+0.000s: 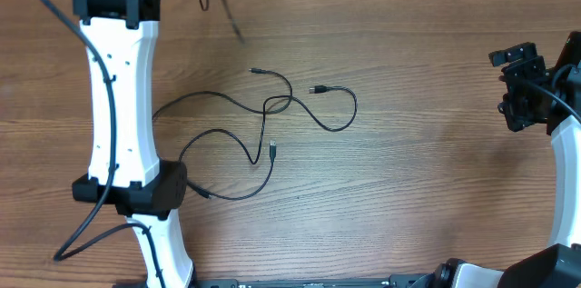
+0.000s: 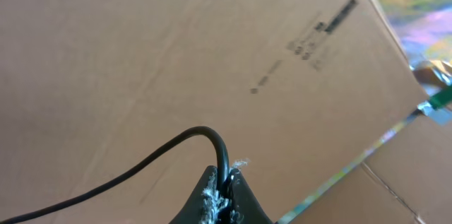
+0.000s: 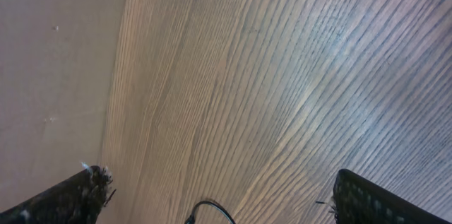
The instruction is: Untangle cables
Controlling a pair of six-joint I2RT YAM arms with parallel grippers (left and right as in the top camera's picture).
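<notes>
mid-table, tangled cables, left fingers pinching another cable, right fingers wide apart, distant

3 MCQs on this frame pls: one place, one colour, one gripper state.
1. Where do the loose cables lie?
A) on the table between the arms, nearer the left arm
B) at the far right edge
C) in a tray
2. What colour are the cables?
A) white
B) black
C) red
3. What state is the right gripper in?
A) shut on a cable
B) out of view
C) open, holding nothing

Answers:
1. A, the overhead view shows them spread on the wood just right of the left arm.
2. B, every cord is black.
3. C, the right wrist view shows its fingers wide apart with nothing gripped.
</notes>
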